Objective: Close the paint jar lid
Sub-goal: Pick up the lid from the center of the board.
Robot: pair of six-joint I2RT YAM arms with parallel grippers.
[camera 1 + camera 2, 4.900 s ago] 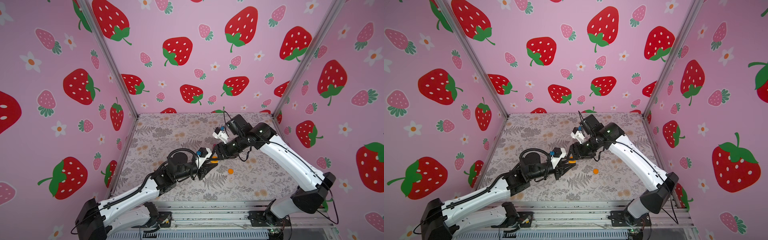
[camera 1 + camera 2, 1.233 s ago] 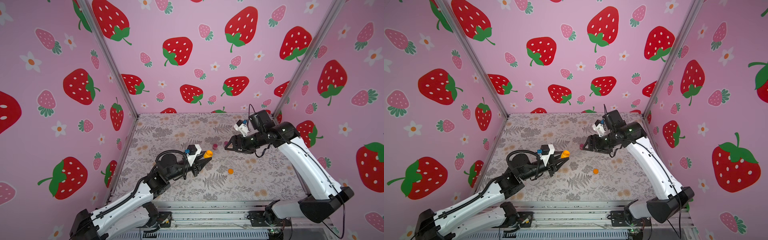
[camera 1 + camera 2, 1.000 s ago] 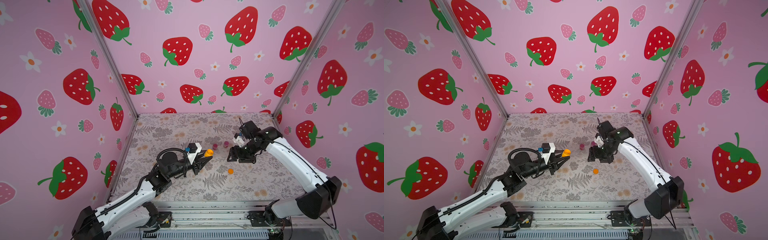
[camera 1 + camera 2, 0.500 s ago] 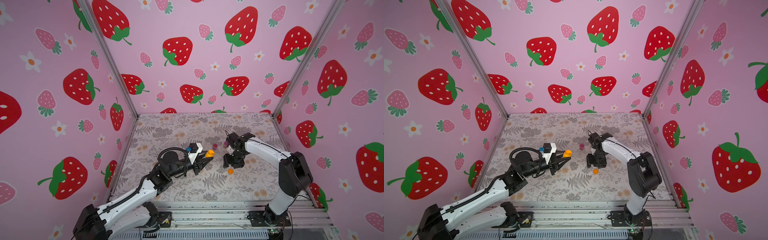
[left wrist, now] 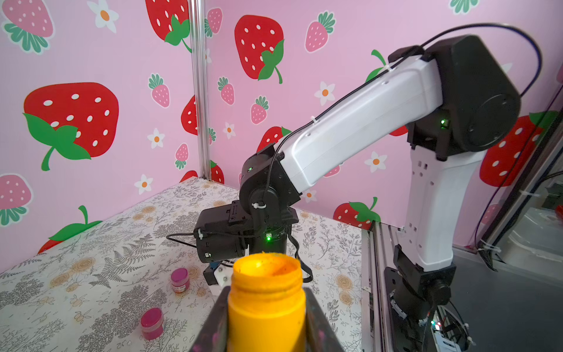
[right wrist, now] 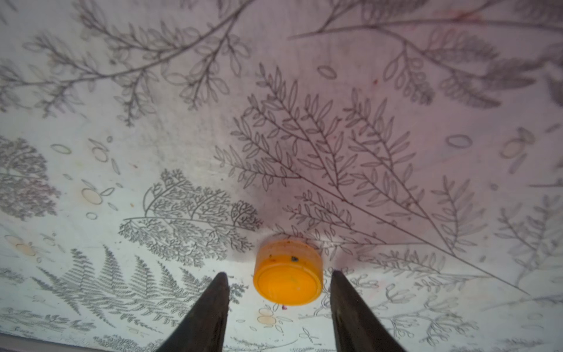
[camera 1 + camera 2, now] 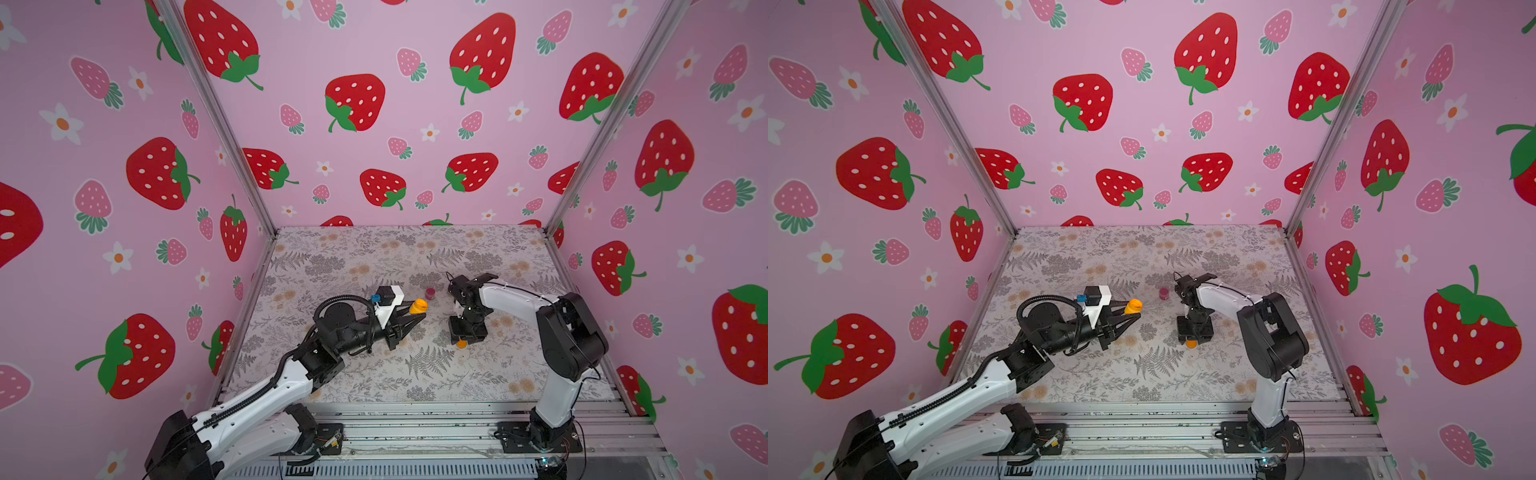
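Biggest thing first: the strawberry walls box in the lid on three sides, pink with red berries and little flowers. Under the lid is the table, covered in a grey fern and flower print.

The right arm bends over and drops nearly straight down onto the lid. The left arm stretches out high above the table, and its tip ends to the left of the lid and a bit further back, well apart from it.

The left gripper is clamped on the orange paint jar, one finger on each side of the body. The jar sits upright with its threaded mouth open and no cap on. It's off the table, so up and left of the lid.

The right gripper is right at the lid. Its two dark fingers stand apart with the lid between them. In the right wrist view there's a sliver of table showing on each side, so it's straddling the lid, not pinching it.

A small magenta jar stands capped on the table behind the lid, toward the back wall and slightly left. The left wrist view shows a second, squatter magenta piece near that jar. Can't tell if it's a pot or only a cap.

Smallest is the orange lid itself. It's round, lying flat on the table, with a few dark specks on its side.
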